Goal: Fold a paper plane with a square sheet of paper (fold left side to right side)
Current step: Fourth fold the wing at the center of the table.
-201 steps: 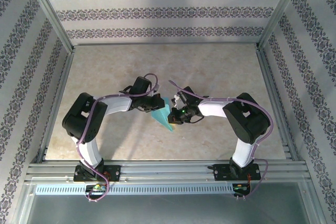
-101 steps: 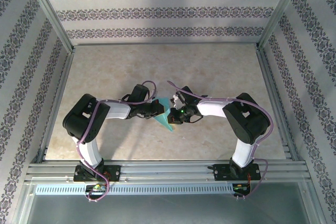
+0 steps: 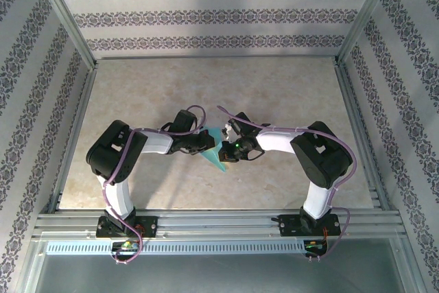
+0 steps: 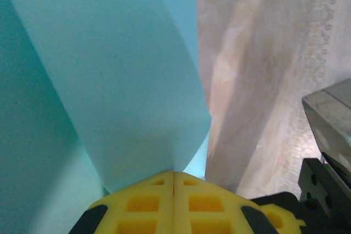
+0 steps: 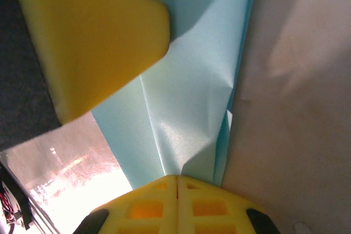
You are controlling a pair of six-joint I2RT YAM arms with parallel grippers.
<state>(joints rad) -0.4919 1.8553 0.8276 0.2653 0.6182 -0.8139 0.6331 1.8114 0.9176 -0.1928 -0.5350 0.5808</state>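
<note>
Top external view shows you one folded blue paper (image 3: pixel 215 156) at the centre of the worktop (image 3: pixel 288 94); your left jaws and right jaws, two pairs, are both clamped on it.

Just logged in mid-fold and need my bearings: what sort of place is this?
Probably a lab test cell, not a home: a marble-look table boxed in by patterned wall panels on an aluminium frame.
</note>
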